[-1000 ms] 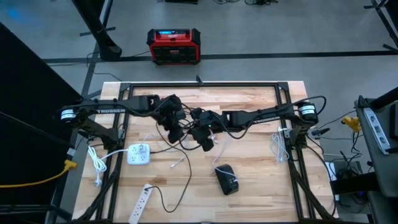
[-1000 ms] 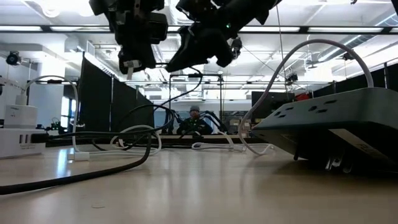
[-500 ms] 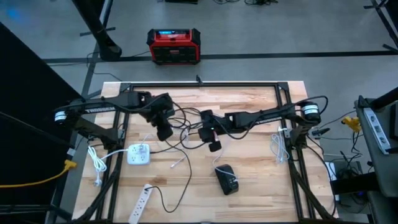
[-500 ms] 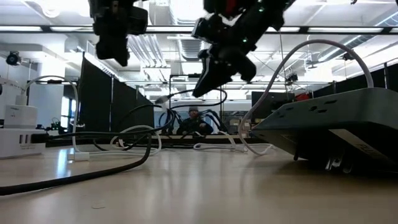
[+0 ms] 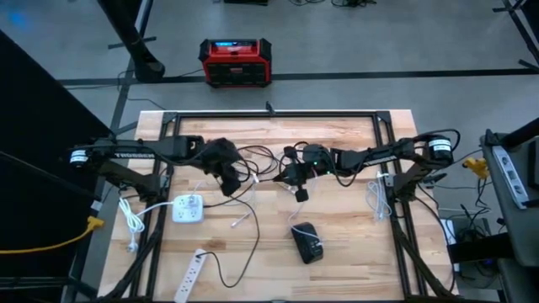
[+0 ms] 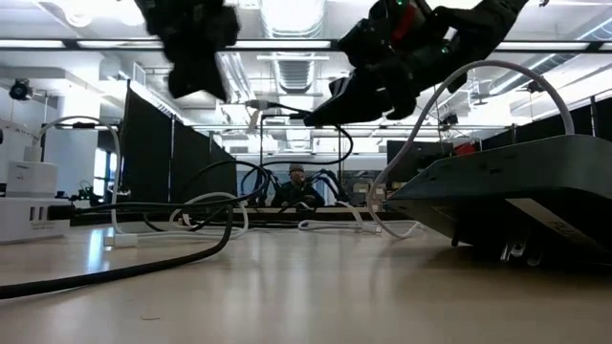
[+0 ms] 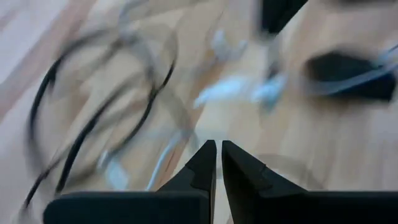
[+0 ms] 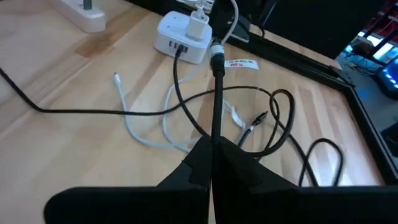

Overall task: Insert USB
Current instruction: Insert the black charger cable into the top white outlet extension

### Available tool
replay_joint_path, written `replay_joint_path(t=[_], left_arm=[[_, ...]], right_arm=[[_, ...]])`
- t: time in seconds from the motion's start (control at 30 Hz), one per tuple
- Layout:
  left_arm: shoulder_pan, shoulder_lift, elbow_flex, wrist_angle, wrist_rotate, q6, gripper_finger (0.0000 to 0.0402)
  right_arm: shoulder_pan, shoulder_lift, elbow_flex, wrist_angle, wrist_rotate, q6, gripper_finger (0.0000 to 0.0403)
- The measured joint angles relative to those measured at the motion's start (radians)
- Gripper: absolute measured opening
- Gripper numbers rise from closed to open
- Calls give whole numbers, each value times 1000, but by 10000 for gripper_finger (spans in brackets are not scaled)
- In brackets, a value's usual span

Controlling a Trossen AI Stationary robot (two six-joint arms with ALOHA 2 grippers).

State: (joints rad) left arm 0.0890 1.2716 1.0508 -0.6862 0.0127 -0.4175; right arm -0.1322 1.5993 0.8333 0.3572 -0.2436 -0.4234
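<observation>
Grey workshop floor surrounds a pale wooden bench (image 5: 337, 244) seen from straight above, with a red and black box (image 5: 236, 62) on the floor beyond its far edge. Two dark arms reach in from either side and nearly meet over the middle.

Right pincer (image 5: 301, 193) hangs above the centre of the bench with its fingers (image 8: 233, 163) pressed together on a black cable (image 8: 216, 106), which runs forward from the tips to a metal-collared plug end. Past that end, near the left edge of the bench, sits a white charging hub (image 5: 188, 208) with USB ports on its side and a white plug in its top; the cable is not in it.

Left pincer (image 5: 226, 185) hovers just left of centre, fingers (image 7: 202, 168) closed with only a sliver between them, holding nothing.

Loose black and white cables (image 5: 244, 220) tangle across the middle. A white power strip (image 5: 190, 275) lies near the front edge, and a black power strip (image 5: 306, 243) lies right of centre.
</observation>
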Motion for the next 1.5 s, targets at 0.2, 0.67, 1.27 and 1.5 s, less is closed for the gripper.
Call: replay_joint_path(t=[0.2, 0.67, 1.27, 1.5], left_arm=[[-1, 13, 0, 168, 50, 43, 14], [-2, 96, -2, 118, -24, 100, 146], [-2, 97, -2, 122, -71, 95, 164], [-3, 97, -2, 138, -48, 96, 52]], right_arm=[[-29, -2, -9, -9, -3, -30, 0], [-60, -2, -11, 47, -27, 12, 0], [-56, -3, -10, 60, -49, 38, 0], [-56, -3, -10, 60, -49, 53, 0]])
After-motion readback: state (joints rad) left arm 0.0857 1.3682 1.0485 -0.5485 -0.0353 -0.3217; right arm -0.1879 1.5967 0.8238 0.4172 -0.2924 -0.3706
